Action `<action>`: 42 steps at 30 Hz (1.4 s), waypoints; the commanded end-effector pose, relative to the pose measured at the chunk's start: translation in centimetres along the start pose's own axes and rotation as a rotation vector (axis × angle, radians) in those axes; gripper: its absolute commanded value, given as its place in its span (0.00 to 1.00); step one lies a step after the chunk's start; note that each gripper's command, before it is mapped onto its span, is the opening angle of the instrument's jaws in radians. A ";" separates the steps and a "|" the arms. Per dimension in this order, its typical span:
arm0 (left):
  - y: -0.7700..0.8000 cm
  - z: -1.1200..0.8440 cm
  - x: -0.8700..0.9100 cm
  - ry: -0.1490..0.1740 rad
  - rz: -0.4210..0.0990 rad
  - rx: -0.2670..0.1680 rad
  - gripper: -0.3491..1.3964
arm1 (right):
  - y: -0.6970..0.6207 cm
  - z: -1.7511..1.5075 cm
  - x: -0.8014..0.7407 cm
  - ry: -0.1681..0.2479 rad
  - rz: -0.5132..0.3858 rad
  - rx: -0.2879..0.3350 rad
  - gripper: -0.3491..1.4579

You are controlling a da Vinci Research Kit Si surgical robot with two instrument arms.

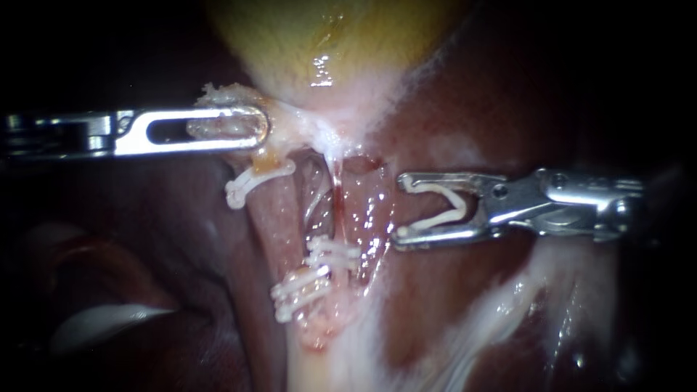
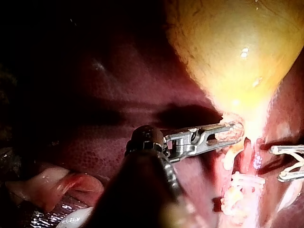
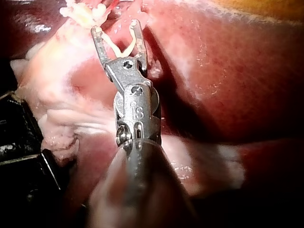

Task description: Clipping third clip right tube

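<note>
The left instrument (image 1: 258, 131) has its slotted jaws clamped on pale tissue (image 1: 287, 120) at the neck of the gallbladder (image 1: 327, 43), at 10 o'clock from the right tube (image 1: 367, 210). The right instrument (image 1: 398, 205) carries a white open clip (image 1: 462, 207) seated against both spread jaws, with the tips just beside the tube at its 3 o'clock and not around it. Closed clips (image 1: 330, 254) lie at its 7 o'clock, apparently across this tube, though glare obscures the contact.
</note>
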State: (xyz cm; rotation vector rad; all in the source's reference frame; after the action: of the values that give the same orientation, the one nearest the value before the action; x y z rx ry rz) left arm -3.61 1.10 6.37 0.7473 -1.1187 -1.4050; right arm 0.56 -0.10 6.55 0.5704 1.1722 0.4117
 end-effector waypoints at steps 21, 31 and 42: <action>-0.09 0.03 0.06 0.007 0.000 0.009 0.00 | 0.32 0.71 -0.22 0.040 0.121 0.022 0.46; -0.10 0.03 0.06 0.007 0.000 0.009 0.00 | 0.34 0.79 -0.17 0.085 0.147 0.036 0.46; -0.10 0.04 0.07 0.009 0.001 0.011 0.00 | 0.35 0.83 -0.15 0.120 0.165 0.060 0.46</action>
State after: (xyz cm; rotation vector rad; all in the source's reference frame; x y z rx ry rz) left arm -3.69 1.03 6.29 0.7589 -1.1207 -1.3956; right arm 1.29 -0.08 7.10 0.7063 1.2637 0.5614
